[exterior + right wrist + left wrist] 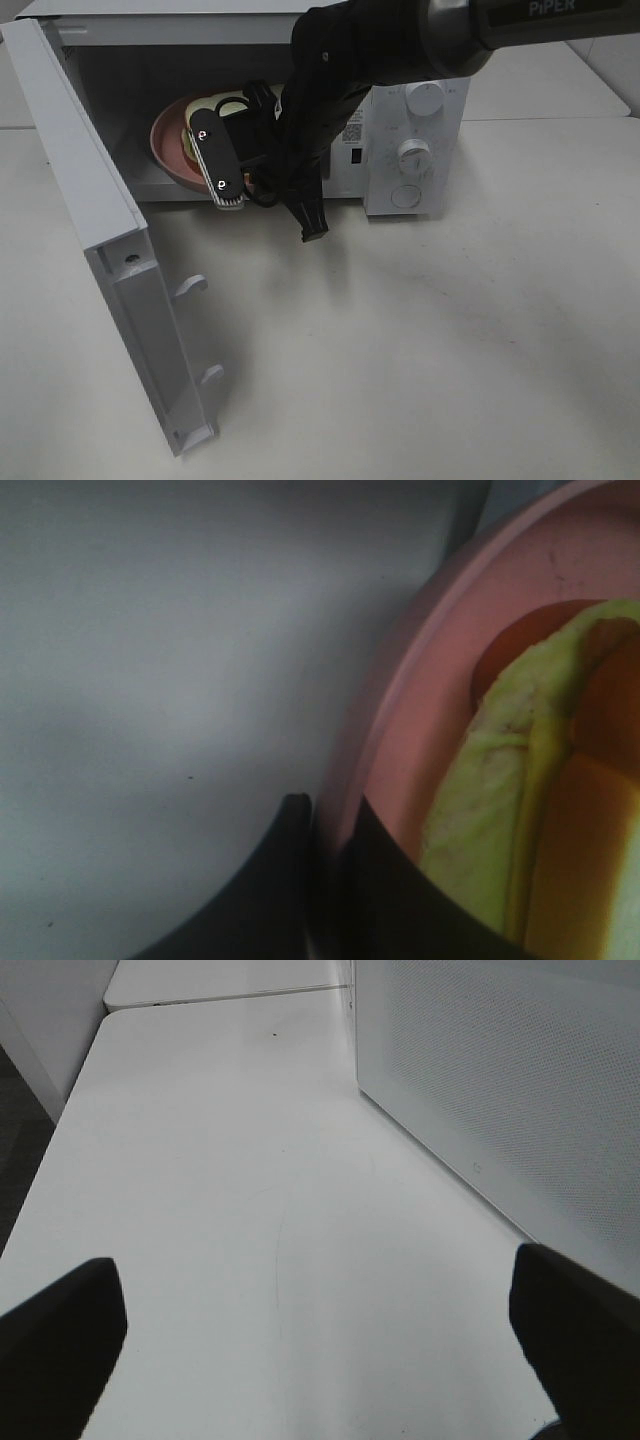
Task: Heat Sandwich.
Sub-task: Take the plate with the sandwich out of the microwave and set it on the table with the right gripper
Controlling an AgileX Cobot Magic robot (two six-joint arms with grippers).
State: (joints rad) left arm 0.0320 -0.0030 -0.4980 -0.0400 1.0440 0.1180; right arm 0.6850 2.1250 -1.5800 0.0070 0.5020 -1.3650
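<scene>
Bench [450, 340]: a white top that carries the microwave; the left wrist view shows a bare stretch of it running alongside the oven's perforated side wall [500, 1080].
Microwave [400, 150]: white, door [110, 260] swung wide open toward the left of the high view; its top edge is cut off by the frame, and much of the cavity is hidden behind the right arm. Two dials and a round button show on the control panel.
Right arm [400, 40]: dark, enters from the upper right of the high view and angles down into the cavity, with a black cable and plug hanging at the cavity's mouth.
Pink plate [165, 135]: round, inside the cavity at its left part; mostly covered by the gripper housing in the high view, cut off at the frame edge in the right wrist view.
Sandwich [500, 810]: lies on the pink plate inside the microwave; only a pale yellow-green edge and an orange layer show, blurred and close; in the high view just a sliver of it peeks out behind the gripper.
Right gripper [325, 880]: fingers pressed together on the rim of the pink plate, one dark finger on each side of the rim.
Left gripper [320, 1350]: out of the high view; in its own wrist view the two dark fingertips sit spread wide apart over the bare bench, holding nothing, beside the microwave wall.
</scene>
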